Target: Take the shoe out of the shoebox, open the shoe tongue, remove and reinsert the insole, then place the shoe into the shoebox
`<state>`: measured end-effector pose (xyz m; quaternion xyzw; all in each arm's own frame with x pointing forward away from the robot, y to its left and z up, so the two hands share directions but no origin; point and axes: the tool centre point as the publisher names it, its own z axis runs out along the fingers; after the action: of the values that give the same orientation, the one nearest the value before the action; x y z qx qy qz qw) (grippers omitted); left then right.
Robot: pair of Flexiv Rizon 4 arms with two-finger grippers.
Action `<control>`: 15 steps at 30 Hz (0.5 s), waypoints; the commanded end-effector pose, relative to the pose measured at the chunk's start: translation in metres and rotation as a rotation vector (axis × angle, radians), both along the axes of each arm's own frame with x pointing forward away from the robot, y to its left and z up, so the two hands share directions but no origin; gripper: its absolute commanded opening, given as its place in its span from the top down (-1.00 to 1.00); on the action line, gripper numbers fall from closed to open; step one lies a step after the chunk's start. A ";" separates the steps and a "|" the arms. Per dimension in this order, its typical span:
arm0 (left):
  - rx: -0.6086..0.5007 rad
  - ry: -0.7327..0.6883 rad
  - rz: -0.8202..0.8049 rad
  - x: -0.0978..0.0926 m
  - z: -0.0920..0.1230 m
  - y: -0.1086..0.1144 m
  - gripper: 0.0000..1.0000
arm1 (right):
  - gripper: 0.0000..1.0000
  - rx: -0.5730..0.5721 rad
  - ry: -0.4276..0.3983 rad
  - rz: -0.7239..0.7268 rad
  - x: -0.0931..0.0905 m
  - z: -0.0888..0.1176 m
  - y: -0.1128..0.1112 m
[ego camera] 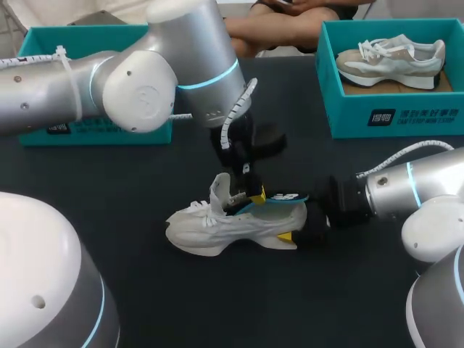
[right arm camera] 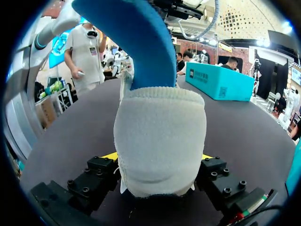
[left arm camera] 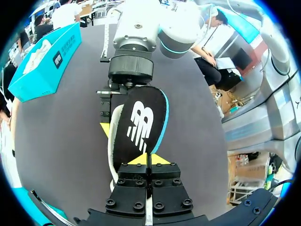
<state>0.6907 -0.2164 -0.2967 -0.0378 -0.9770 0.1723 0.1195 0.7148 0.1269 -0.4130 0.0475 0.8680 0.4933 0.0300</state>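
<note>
A white shoe [ego camera: 228, 226] lies on the dark table, toe to the left. My right gripper [ego camera: 299, 233] grips its heel; in the right wrist view the heel [right arm camera: 160, 136] fills the gap between the fingers [right arm camera: 109, 156]. My left gripper [ego camera: 251, 193] hangs over the shoe's opening, shut on the insole's edge near its middle. The insole [left arm camera: 141, 123] is black with a white logo and a blue underside [right arm camera: 136, 42], and it sticks out of the shoe towards the heel. Left gripper [left arm camera: 149, 159] shows both yellow tips pressed together on it.
A teal shoebox [ego camera: 406, 119] at the back right holds a second, beige-and-white shoe [ego camera: 391, 59]. Another teal box [ego camera: 80, 36] stands at the back left, partly behind my left arm. The same kind of box appears beside my arms [left arm camera: 44, 66] [right arm camera: 218, 80].
</note>
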 end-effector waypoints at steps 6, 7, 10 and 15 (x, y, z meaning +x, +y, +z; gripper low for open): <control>-0.044 -0.085 0.010 -0.005 -0.017 -0.008 1.00 | 1.00 -0.006 0.000 -0.003 0.001 -0.005 0.003; -0.057 -0.108 0.010 -0.007 -0.017 -0.008 1.00 | 1.00 -0.006 0.000 -0.003 0.001 -0.005 0.003; -0.080 -0.138 0.004 -0.012 -0.016 -0.008 1.00 | 1.00 -0.006 0.000 -0.003 0.001 -0.005 0.003; -0.102 -0.194 0.017 -0.013 -0.014 -0.007 0.20 | 1.00 -0.006 0.000 -0.003 0.001 -0.005 0.003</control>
<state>0.6845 -0.2321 -0.3119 -0.0553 -0.9754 0.2095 0.0413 0.7149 0.1271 -0.4130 0.0474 0.8680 0.4933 0.0300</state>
